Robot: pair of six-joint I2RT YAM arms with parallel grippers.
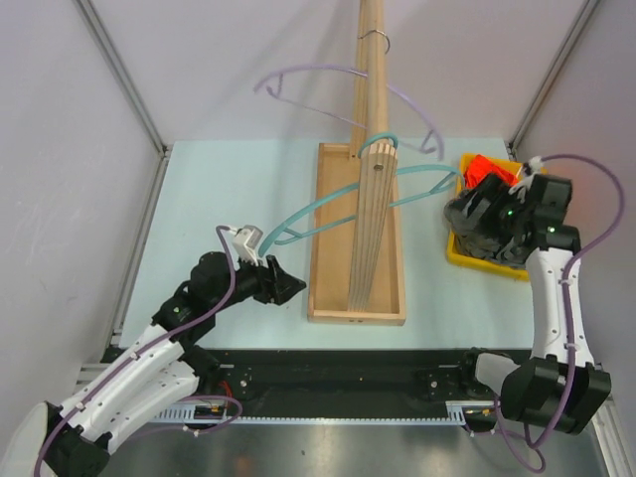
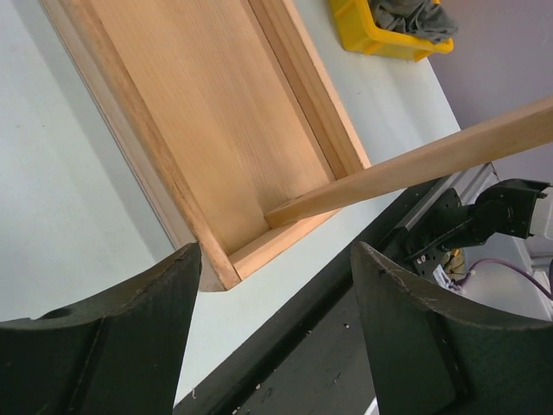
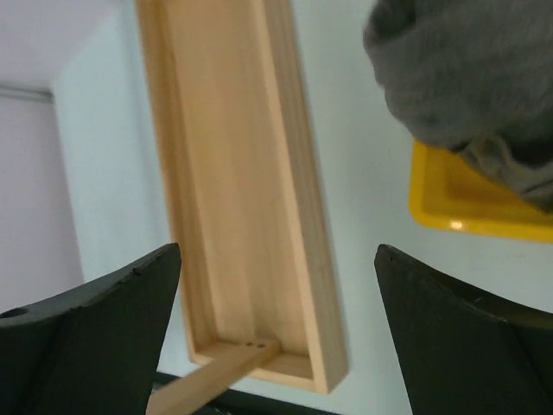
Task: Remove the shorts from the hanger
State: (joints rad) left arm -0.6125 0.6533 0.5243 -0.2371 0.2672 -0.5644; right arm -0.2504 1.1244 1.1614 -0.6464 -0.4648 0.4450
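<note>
Both pairs of shorts lie in the yellow bin (image 1: 459, 256) at the right. The orange-red shorts (image 1: 484, 169) show at its far end. The dark grey shorts (image 3: 458, 78) bulge over its rim and also show in the left wrist view (image 2: 415, 17). The purple hanger (image 1: 328, 75) and the teal hanger (image 1: 328, 209) hang bare on the wooden pole (image 1: 372, 89). My right gripper (image 1: 465, 221) hovers over the bin, open and empty (image 3: 276, 251). My left gripper (image 1: 288, 288) is open and empty (image 2: 276, 251) beside the near left corner of the wooden tray.
The wooden stand's tray base (image 1: 328, 288) sits mid-table with the pole rising from it. The teal hanger reaches left towards my left wrist. The black rail (image 1: 348, 373) runs along the table's near edge. Grey walls close in both sides.
</note>
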